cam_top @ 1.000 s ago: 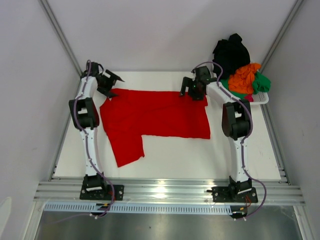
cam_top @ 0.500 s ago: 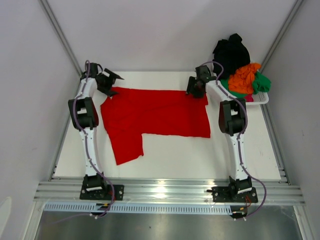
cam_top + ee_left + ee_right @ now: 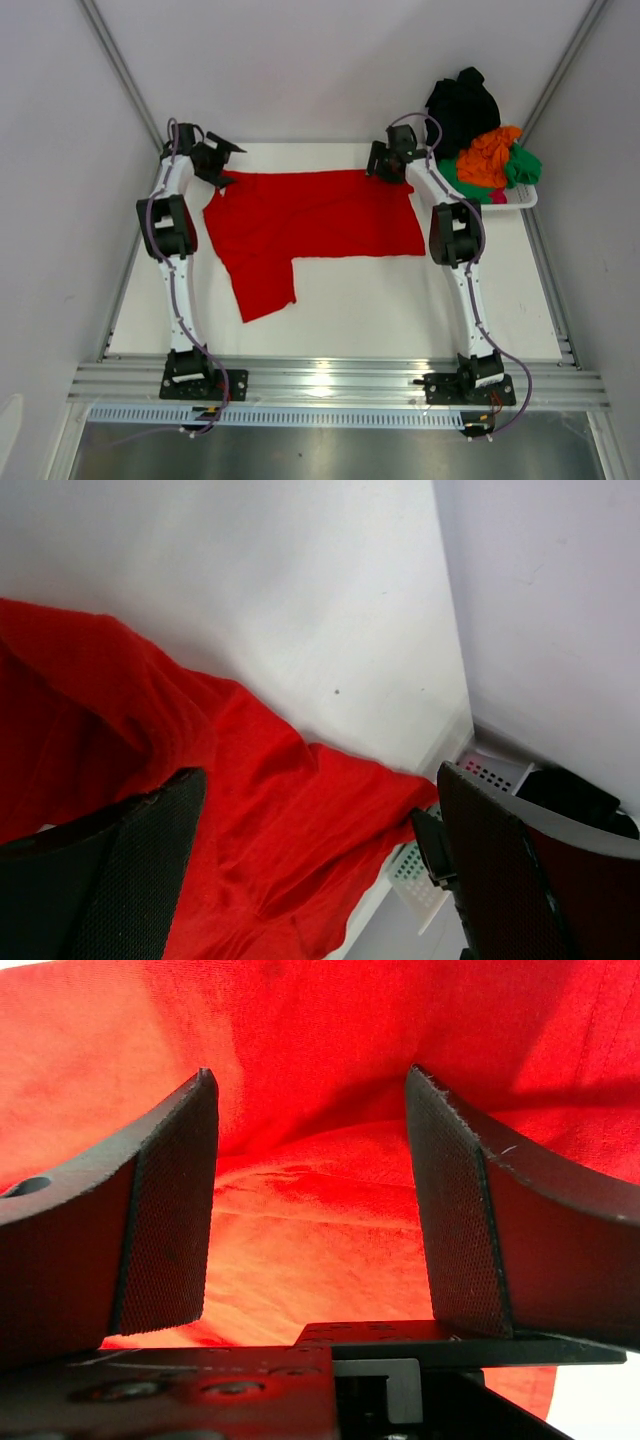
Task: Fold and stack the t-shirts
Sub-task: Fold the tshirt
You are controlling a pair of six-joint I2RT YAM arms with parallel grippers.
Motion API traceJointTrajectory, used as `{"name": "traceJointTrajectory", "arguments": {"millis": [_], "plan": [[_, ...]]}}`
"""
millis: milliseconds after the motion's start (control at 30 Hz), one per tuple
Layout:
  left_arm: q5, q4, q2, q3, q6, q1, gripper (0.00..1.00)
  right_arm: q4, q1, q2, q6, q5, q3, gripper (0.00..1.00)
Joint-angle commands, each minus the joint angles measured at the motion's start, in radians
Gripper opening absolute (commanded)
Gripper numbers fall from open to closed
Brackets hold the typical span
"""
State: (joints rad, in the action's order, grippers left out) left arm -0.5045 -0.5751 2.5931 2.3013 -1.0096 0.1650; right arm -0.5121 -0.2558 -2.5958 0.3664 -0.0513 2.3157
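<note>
Firstly, table (image 3: 340, 320): white, with both arms reaching to its far edge.
Red t-shirt (image 3: 310, 225): spread nearly flat across the far half of the table. One flap trails toward the near left, and the far right corner is rumpled.
Basket (image 3: 528, 200): at the far right, right beside the red shirt. It is heaped with black (image 3: 462, 105), orange (image 3: 490, 155) and green (image 3: 523, 165) shirts not yet folded.
Left gripper (image 3: 226, 166): jaws spread wide and holding nothing, over the shirt's far left corner.
Right gripper (image 3: 308, 1150): jaws parted and straddling a raised fold of red cloth at the far right corner. The pads look bare, so nothing is pinched.
Handling: the cloth is probably light, limp and likely to slide on the smooth table. It should be pinched at both far corners together, right at the edge, so that it lifts evenly without bunching.
</note>
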Motion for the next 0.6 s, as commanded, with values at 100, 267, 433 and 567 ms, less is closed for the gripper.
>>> {"name": "traceJointTrajectory", "arguments": {"millis": [100,267,433,567], "plan": [[-0.009,0.096,0.039,0.102,-0.058,0.008,0.99,0.029,0.015,-0.101,0.037,-0.013,0.03,0.72],[-0.009,0.139,0.058,0.122,-0.073,0.011,0.99,0.049,0.015,-0.101,0.037,-0.047,0.033,0.73],[-0.026,0.164,-0.098,-0.002,0.002,0.008,0.99,0.084,0.015,-0.024,0.017,-0.113,0.03,0.77],[-0.043,0.254,-0.356,-0.161,0.086,0.016,0.99,0.129,0.015,0.155,-0.041,-0.169,0.028,0.87]]}}
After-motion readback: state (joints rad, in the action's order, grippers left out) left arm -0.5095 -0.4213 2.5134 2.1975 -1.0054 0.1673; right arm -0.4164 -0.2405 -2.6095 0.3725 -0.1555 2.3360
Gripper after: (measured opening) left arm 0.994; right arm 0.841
